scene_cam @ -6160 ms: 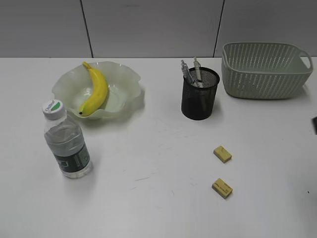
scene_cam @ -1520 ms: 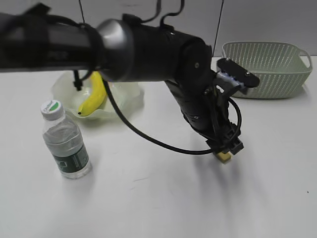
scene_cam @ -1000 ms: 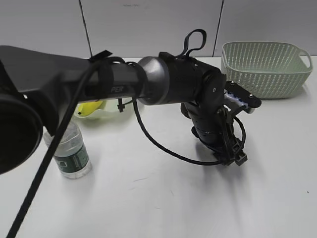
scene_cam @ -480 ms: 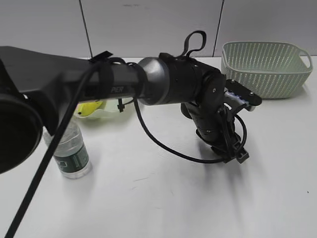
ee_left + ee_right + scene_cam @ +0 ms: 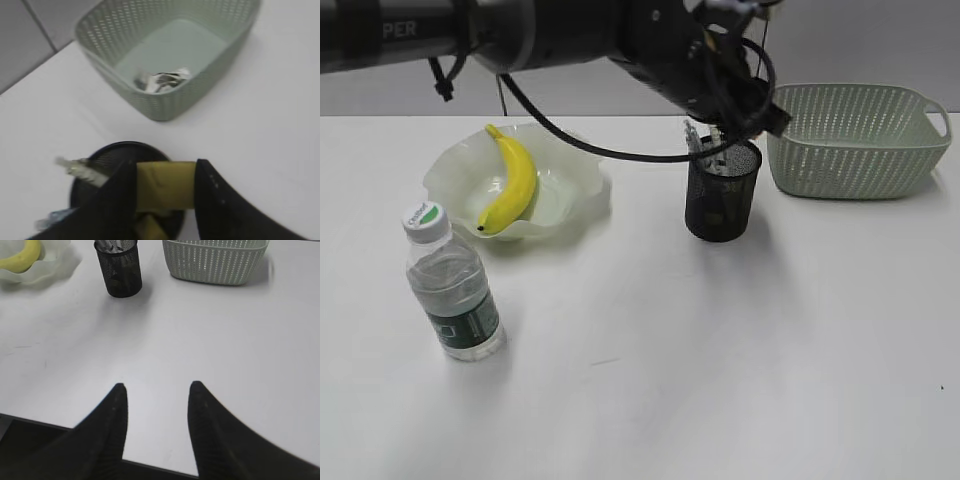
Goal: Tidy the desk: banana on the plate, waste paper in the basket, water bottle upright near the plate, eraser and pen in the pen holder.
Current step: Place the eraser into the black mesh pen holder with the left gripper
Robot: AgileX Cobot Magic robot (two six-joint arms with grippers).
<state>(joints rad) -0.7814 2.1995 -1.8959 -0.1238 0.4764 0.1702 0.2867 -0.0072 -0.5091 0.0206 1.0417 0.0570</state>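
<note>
My left gripper (image 5: 165, 164) is shut on a yellow eraser (image 5: 165, 186) and holds it right above the mouth of the black mesh pen holder (image 5: 107, 152). A second yellow piece (image 5: 150, 227) shows below it inside the cup, beside the pens (image 5: 75, 167). In the exterior view the left arm reaches across over the pen holder (image 5: 722, 205). The banana (image 5: 512, 180) lies on the pale green plate (image 5: 580, 165). The water bottle (image 5: 452, 285) stands upright in front of the plate. The waste paper (image 5: 162, 80) lies in the basket (image 5: 150, 107). My right gripper (image 5: 156, 390) is open and empty.
The basket (image 5: 855, 140) stands at the back right, close to the pen holder. The desk (image 5: 720, 370) shows no loose erasers. In the right wrist view the desk's near edge (image 5: 50, 425) runs just under the fingers.
The left arm came down on the two erasers at the right front, then rose and moved back over the pen holder with one eraser. Both erasers are gone from the desk.
</note>
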